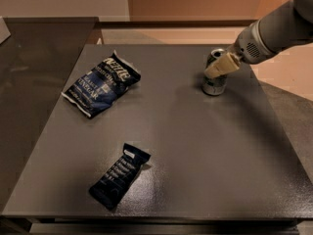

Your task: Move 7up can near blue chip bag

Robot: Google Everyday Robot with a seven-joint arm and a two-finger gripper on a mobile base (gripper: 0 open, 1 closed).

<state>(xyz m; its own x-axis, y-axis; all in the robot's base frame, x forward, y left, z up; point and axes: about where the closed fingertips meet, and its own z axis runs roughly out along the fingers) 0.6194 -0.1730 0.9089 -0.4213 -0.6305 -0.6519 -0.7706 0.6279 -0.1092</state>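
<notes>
cam: we have one view | pose: we look down slantwise from above the near edge of the table (195, 146) | range: whole top framed | gripper (220, 67): upper right, at the 7up can (214, 85)

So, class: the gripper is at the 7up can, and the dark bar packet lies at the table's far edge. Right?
No. The camera view shows the dark bar packet near the front edge, in front of the blue chip bag; the gripper is at the 7up can.
</notes>
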